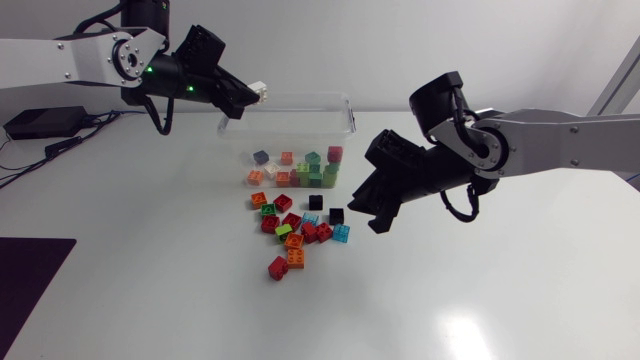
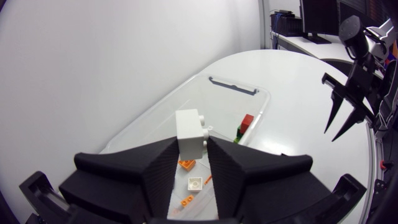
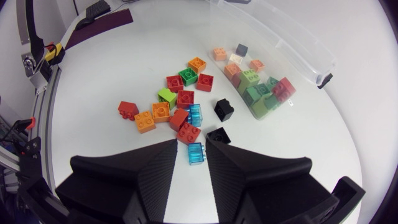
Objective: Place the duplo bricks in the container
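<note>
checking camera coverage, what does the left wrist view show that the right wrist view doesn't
Only the left wrist view: the white duplo brick clamped in the left gripper above the clear container, and the right gripper seen from outside, its fingers spread. Only the right wrist view: the loose pile of bricks on the table, with a translucent blue brick just ahead of that arm's own gripper. Both: the container and the bricks inside it.
</note>
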Tool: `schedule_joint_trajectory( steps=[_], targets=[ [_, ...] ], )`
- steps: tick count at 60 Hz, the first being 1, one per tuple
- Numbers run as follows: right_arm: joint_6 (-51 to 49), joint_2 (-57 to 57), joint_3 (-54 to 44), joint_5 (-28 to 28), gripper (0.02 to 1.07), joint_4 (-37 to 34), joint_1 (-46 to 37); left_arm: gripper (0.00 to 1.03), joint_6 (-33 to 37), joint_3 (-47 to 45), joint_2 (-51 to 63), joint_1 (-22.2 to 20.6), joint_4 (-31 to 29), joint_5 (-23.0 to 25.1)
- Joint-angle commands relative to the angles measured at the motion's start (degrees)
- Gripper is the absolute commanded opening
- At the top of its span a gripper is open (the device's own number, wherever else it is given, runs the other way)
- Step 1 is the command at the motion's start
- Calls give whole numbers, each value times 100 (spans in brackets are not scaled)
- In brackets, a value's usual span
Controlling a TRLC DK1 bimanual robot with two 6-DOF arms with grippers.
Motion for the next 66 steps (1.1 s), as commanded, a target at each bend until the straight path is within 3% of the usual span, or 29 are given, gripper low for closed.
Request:
schedule_joint_trajectory(
  steps=[1, 10, 13, 17, 18, 19, 22, 33, 41, 51, 58, 66],
  targets=[
    [104, -59, 111, -45, 39, -117, 25, 31, -266, 369, 371, -54, 106, -160],
    [34, 249, 76, -45, 40, -46, 7, 33, -477, 1063, 960, -1, 98, -397],
    [34, 363, 32, -36, 47, 77, -11, 55, -609, 1309, 1179, -1, 71, -520],
    [-10, 556, 6, -18, 74, 147, -11, 97, -644, 1494, 1355, -10, 19, -740],
    [-19, 618, -12, -10, 80, 165, -19, 100, -644, 1502, 1364, -10, 19, -766],
    [-36, 679, -12, 8, 86, 191, -19, 100, -652, 1502, 1373, -10, 19, -801],
    [-115, 838, -38, 8, 92, 252, -19, 100, -670, 1485, 1346, -19, 19, -828],
    [-256, 1523, 59, 8, 92, 534, -125, 100, -723, 1063, 722, 86, 62, -968],
    [-291, 1831, 120, -18, 92, 665, -160, 99, -723, 237, -244, 201, -17, -968],
    [-274, 2209, 199, -18, 91, 868, -134, 99, -521, -660, -1220, 280, -518, -977],
    [-230, 2516, 375, 17, 80, 982, -90, 99, -327, -1433, -1791, 262, -966, -986],
    [-203, 2674, 498, 8, 59, 1017, -81, 99, -81, -2330, -2275, 139, -1238, -986]
  ],
)
